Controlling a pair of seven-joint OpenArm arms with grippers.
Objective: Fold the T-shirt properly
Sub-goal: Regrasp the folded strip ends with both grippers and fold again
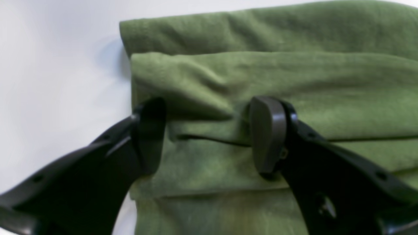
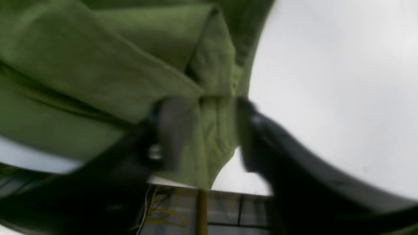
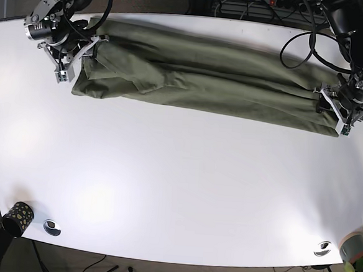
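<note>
The green T-shirt (image 3: pixel 204 75) lies as a long band across the far side of the white desk (image 3: pixel 178 185), the right pincer (image 2: pixel 205 130) opening around a bunched end and the left pincer (image 1: pixel 209 133) spread wide astride the other end, seemingly to grip it for the next fold

This looks like a robotics lab or test room rather than a home. A broad white table (image 3: pixel 177 192) with rounded corners fills the base view, and two black robot arms stand at its far left (image 3: pixel 63 3) and far right (image 3: pixel 348 29). Loose black cables (image 3: pixel 300 48) trail from the far right arm, and a power strip with plugs (image 3: pixel 259 1) lies on the floor beyond the far edge. Yellow wires (image 2: pixel 163 209) hang under the table in the right wrist view
</note>
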